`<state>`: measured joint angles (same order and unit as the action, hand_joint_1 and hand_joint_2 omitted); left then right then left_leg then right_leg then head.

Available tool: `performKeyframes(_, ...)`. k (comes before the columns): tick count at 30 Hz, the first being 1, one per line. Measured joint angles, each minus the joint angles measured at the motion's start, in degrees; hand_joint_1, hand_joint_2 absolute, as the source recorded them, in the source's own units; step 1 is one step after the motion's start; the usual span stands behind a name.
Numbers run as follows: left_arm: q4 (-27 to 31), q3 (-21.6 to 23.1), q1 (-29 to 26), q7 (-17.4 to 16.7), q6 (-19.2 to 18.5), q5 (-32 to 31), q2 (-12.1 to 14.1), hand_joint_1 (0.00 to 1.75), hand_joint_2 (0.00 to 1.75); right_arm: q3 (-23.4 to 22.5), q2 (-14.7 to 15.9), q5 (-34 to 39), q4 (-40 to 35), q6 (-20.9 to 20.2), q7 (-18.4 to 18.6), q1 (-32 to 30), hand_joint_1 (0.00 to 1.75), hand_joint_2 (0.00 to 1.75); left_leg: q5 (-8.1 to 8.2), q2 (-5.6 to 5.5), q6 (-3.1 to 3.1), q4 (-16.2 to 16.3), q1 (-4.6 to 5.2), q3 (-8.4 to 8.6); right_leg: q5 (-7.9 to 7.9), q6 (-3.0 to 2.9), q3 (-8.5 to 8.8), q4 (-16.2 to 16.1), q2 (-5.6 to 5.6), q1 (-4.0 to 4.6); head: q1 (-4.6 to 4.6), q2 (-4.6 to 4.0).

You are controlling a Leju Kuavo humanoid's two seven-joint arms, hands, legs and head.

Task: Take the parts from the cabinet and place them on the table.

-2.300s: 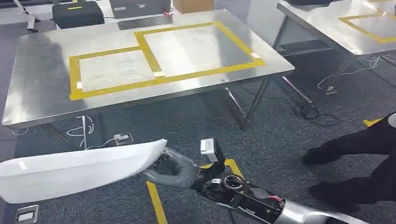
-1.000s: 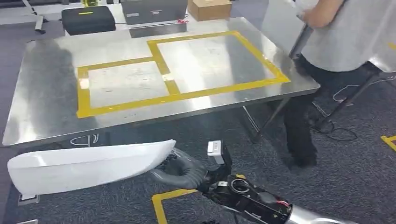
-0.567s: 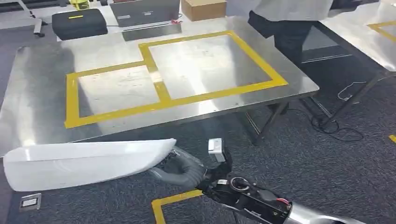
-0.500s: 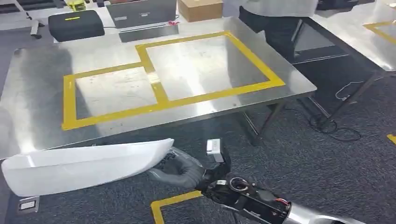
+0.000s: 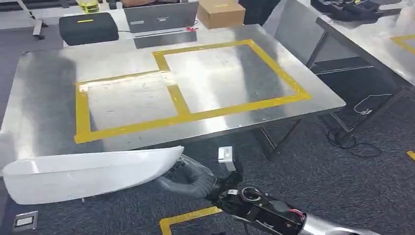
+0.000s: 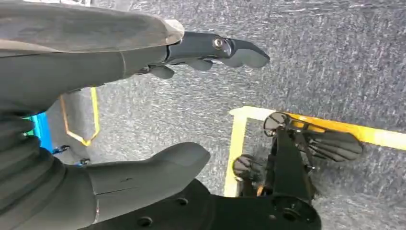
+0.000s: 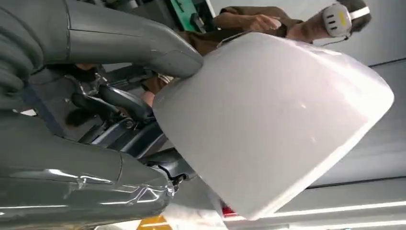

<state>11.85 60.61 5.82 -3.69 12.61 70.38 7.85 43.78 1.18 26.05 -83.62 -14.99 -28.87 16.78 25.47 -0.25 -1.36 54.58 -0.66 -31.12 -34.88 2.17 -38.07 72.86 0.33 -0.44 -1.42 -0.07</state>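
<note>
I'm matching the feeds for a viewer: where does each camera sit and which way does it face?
Head view: high on the body, facing forward and down at the steel table with yellow tape; right hand grips the long white plastic shell.
Left wrist view: behind the empty left hand, facing grey carpet.
Right wrist view: behind the right hand, facing the shell, which the head view shares.

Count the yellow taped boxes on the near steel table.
2: a smaller box on the left and a larger box on the right, sharing one tape edge. Both are bare.
</note>
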Motion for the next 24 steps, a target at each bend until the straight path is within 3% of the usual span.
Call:
performKeyframes(1, 0.00, 0.00, -0.12, 0.00, 0.00, 0.00, -0.02, 0.00, 1.75, 0.00, 0.00, 0.00, 0.00, 0.00, 0.00, 0.01, 1.75, 1.75, 0.43, -0.01, 0.08, 0.01, 0.00, 0.62, 2.15, -0.07, 0.77, -3.02, -0.01, -0.02, -0.24, 0.00)
performKeyframes(3, 0.00, 0.00, -0.12, 0.00, -0.15, 0.00, -0.07, 0.00, 1.75, 0.00, 0.00, 0.00, 0.00, 0.00, 0.00, 0.05, 1.75, 1.75, 1.37, -0.04, 0.36, -0.04, 0.01, 2.11, 8.92, -0.81, 4.16, -12.90, 0.00, 0.05, -0.81, 0.00)
performKeyframes(4, 0.00, 0.00, -0.16, 0.04, -0.24, 0.04, -0.15, 0.00, 1.75, 0.00, 0.02, -0.02, 0.02, 0.00, 0.00, 0.05, 1.75, 1.75, 1.68, -0.05, 0.57, -0.16, 0.01, 2.39, 11.24, -1.21, 4.98, -16.50, 0.01, 0.21, -1.12, 0.00)
performKeyframes(5, 0.00, 0.00, -0.03, 0.11, -0.33, 0.15, -0.15, 0.00, 1.75, 0.02, 0.02, -0.13, 0.04, -0.02, 0.02, 0.13, 1.75, 1.75, 1.84, -0.22, 0.89, -0.15, 0.15, 2.46, 9.02, -1.43, 4.95, -17.22, -0.14, 0.68, -0.79, 0.00)
performKeyframes(8, 0.00, 0.00, 0.02, 0.15, -0.37, 0.35, -0.13, 0.00, 1.75, 0.00, 0.02, -0.37, -0.02, -0.09, 0.07, 0.04, 1.75, 1.75, 1.62, -0.08, 2.03, -0.01, 0.30, 2.95, 10.08, -2.84, 6.43, -17.83, 0.05, 0.59, -1.07, 0.00)
performKeyframes(10, 0.00, 0.00, 0.18, 0.15, -0.37, 0.35, -0.09, 0.00, 1.75, 0.02, 0.02, -0.35, -0.09, -0.18, 0.00, 0.14, 1.75, 1.75, 2.64, -0.08, 2.32, 2.67, 0.14, 2.31, 10.13, -3.12, 8.01, -18.94, 0.06, 0.21, -0.57, 0.00)
performKeyframes(12, 0.00, 0.00, 0.43, 0.20, -0.37, 0.35, -0.15, 0.00, 1.75, 0.02, 0.00, -0.37, -0.11, -0.17, 0.00, 0.38, 1.75, 1.75, 5.94, -0.08, 2.87, 11.13, 0.07, -2.98, 9.73, -3.55, 8.25, -19.03, -0.03, 0.20, 0.59, 0.00)
performKeyframes(13, 0.00, 0.00, 0.41, 0.22, -0.37, 0.35, -0.15, 0.00, 1.75, 0.02, 0.02, -0.42, -0.11, -0.17, 0.00, 0.33, 1.75, 1.75, 7.93, -0.07, 3.19, 15.49, 0.04, -6.00, 9.44, -3.69, 8.37, -19.03, -0.08, 0.25, 0.70, 0.00)
performKeyframes(14, 0.00, 0.00, 0.29, 0.24, -0.39, 0.35, -0.17, 0.00, 1.75, 0.02, 0.02, -0.50, -0.09, -0.17, 0.00, 0.24, 1.75, 1.75, 8.67, -0.06, 3.48, 18.07, 0.02, -8.20, 9.15, -3.70, 8.56, -19.03, -0.06, 0.25, 0.79, 0.00)
performKeyframes(15, 0.00, 0.00, 0.14, 0.28, -0.42, 0.33, -0.17, 0.00, 1.75, 0.04, 0.02, -0.52, -0.09, -0.17, 0.02, 0.17, 1.75, 1.75, 7.92, -0.06, 3.33, 18.21, -0.02, -9.18, 8.84, -3.69, 8.90, -19.03, 0.05, 0.25, 0.99, 0.00)
performKeyframes(16, 0.00, 0.00, 0.09, 0.33, -0.42, 0.24, -0.17, 0.00, 1.75, 0.04, 0.02, -0.55, -0.09, -0.15, 0.02, 0.13, 1.75, 1.75, 5.58, -0.05, 3.24, 15.74, -0.09, -8.88, 8.42, -3.60, 9.42, -19.03, 0.17, 0.24, 1.20, 0.00)
performKeyframes(18, 0.00, 0.00, 0.08, 0.39, -0.42, 0.15, 0.04, 0.00, 1.75, 0.02, 0.02, -0.55, -0.09, -0.09, 0.02, 0.14, 1.75, 1.75, -1.56, 0.02, 2.98, 5.38, -0.27, -5.35, 7.39, -3.24, 10.83, -19.03, 0.21, 0.22, 1.71, 0.00)
performKeyframes(19, 0.00, 0.00, 0.07, 0.50, -0.44, 0.11, 0.11, 0.00, 1.75, 0.02, 0.02, -0.55, -0.09, -0.07, 0.00, 0.17, 1.75, 1.75, -3.94, 0.22, 2.88, 0.82, -0.29, -4.07, 6.83, -2.95, 11.10, -19.03, 0.12, 0.23, 1.90, 0.00)
performKeyframes(20, 0.00, 0.00, 0.10, 0.55, -0.46, 0.00, 0.07, 0.00, 1.75, 0.00, 0.02, -0.57, -0.09, -0.04, 0.02, 0.20, 1.75, 1.75, -0.75, 0.26, 2.64, 0.45, 0.17, -3.86, 6.47, -2.60, 11.38, -18.76, 0.25, 0.53, 2.32, 0.00)
performKeyframes(21, 0.00, 0.00, 0.35, 0.55, -0.53, -0.02, 0.13, 0.00, 1.75, -0.04, 0.02, -0.61, -0.11, 0.02, 0.02, 0.23, 1.75, 1.75, -1.19, 0.29, 2.02, 0.65, 0.17, -3.65, 6.20, -2.21, 11.05, -18.86, 0.18, 0.55, 2.45, 0.00)
performKeyframes(22, 0.00, 0.00, 0.32, 0.59, -0.52, 0.00, 0.11, 0.00, 1.75, -0.02, 0.02, -0.74, -0.11, 0.00, 0.09, 0.19, 1.75, 1.75, -2.24, 0.11, 1.67, 0.50, 0.17, -3.67, 6.09, -1.82, 11.62, -18.70, 0.12, 0.51, 1.77, 0.00)
performKeyframes(24, 0.00, 0.00, 0.10, 0.61, -0.52, -0.02, 0.00, 0.00, 1.75, -0.09, 0.02, -0.72, -0.15, 0.00, 0.04, 0.34, 1.75, 1.75, -1.63, 0.11, 1.04, 0.36, -0.15, -2.69, 5.43, -1.38, 12.00, -18.40, 0.16, 0.54, 1.53, 0.00)
